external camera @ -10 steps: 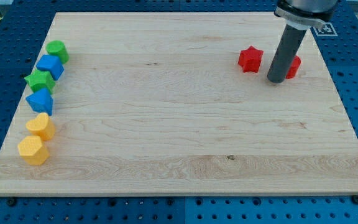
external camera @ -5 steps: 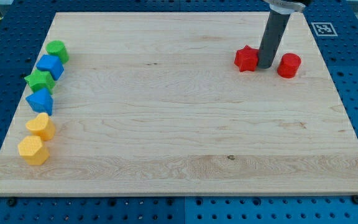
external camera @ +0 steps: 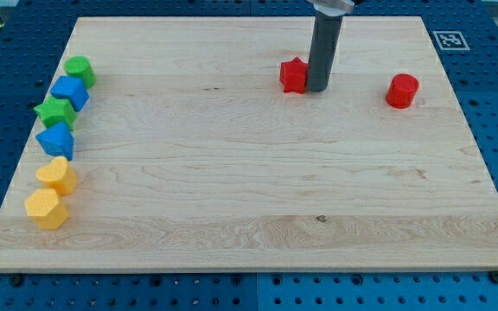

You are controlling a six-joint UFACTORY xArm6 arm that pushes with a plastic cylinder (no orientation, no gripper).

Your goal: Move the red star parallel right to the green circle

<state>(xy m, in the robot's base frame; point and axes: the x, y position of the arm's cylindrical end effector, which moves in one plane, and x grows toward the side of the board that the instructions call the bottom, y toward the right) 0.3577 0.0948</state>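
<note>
Your tip [external camera: 316, 89] touches the red star's [external camera: 293, 75] right side near the board's top edge — green circle [external camera: 79, 69] far left — bare rod, nothing clamped.

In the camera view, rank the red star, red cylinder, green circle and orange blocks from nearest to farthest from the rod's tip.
1. red star, touching my tip on its left.
2. red cylinder, to the view's right.
3. green circle, far left edge.
4. two orange blocks, lower left, farthest.

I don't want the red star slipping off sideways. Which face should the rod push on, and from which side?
Push the red star block on its right-facing side, where my tip sits now, centred so it slides straight toward the view's left, to the green circle block.
</note>
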